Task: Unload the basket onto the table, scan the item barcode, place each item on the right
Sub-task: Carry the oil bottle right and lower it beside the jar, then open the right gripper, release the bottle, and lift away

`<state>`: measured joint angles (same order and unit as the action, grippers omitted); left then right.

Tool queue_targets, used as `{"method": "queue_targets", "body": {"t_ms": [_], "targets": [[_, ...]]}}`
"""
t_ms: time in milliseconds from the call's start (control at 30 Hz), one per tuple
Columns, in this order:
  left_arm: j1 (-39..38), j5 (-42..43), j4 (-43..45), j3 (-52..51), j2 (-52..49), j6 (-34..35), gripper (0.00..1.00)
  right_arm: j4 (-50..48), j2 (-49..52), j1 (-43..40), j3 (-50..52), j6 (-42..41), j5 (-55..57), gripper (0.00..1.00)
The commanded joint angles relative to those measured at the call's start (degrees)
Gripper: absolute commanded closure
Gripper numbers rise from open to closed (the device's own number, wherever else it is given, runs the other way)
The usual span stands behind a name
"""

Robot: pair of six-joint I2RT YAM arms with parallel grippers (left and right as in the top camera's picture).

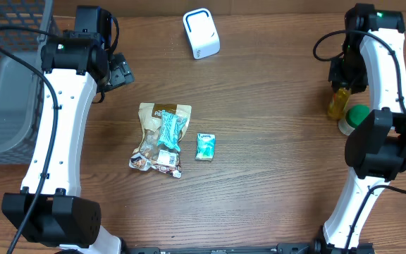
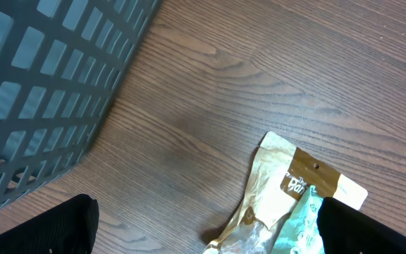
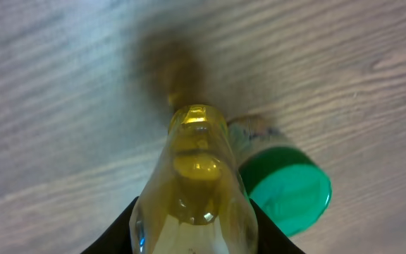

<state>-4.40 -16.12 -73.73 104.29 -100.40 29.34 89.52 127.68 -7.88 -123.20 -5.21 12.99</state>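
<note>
At the surface, a yellow bottle is being clamped by the right tool, the left tool being held apart; the adjacent green-lidded jar stands upright.

The table is brown wood-grain board, its grain running from the left edge to the right edge, and it fills the overhead view. Light falls evenly from above, leaving soft, short shadows and a dull sheen on the board. At the far left corner stands a grey lattice basket, its open-grid wall rising straight from the board.
</note>
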Motion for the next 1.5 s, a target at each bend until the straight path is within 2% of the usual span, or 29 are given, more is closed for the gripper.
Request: {"method": "queue_targets", "body": {"t_ms": [0, 100, 400, 667, 900, 1033, 1100, 1233, 1300, 1400, 1467], "targets": [[-0.11, -0.79, 0.07, 1.07, 0.76, -1.07, 0.01, -3.65, -0.87, -0.42, -0.5, -1.44, 0.68, 0.95], [-0.11, -0.79, 0.07, 1.07, 0.76, -1.07, 0.0, -6.8, -0.87, -0.52, -0.5, -1.4, -1.42, 0.89], [-0.48, -0.79, 0.09, 1.07, 0.76, -1.07, 0.01, -10.23, 0.28, -0.61, -0.5, -0.33, -5.7, 0.87], [-0.57, -0.76, 0.09, 1.09, 0.76, -1.07, 0.01, -9.6, 0.39, -1.11, -0.46, -0.35, -6.05, 0.75], [-0.52, -0.79, 0.07, 1.07, 0.76, -1.07, 0.0, -10.88, 0.39, -1.25, 1.84, -0.35, -6.08, 0.71], [-0.55, -0.79, 0.09, 1.07, 0.76, -1.07, 0.0, -11.91, 0.39, -1.25, 3.41, -0.35, -6.08, 0.65], [-0.55, -0.79, 0.07, 1.07, 0.76, -1.07, 0.0, -11.91, 0.39, -1.25, 3.54, -0.35, -6.08, 0.55], [-0.55, -0.79, 0.07, 1.07, 0.76, -1.07, 0.0, -11.69, 0.39, -1.25, 3.54, -0.35, -6.05, 0.23], [-0.52, -0.79, 0.09, 1.07, 0.76, -1.07, 0.0, -11.65, 0.31, -1.25, 3.5, -0.35, -6.05, 0.11], [-0.52, -0.79, 0.07, 1.07, 0.76, -1.07, 0.0, -11.34, 0.02, -1.25, 3.13, -0.35, -6.03, 0.02], [-0.55, -0.79, 0.07, 1.07, 0.76, -1.07, 0.0, -10.69, -0.37, -1.25, 2.1, -0.37, -6.08, 0.01]]}}
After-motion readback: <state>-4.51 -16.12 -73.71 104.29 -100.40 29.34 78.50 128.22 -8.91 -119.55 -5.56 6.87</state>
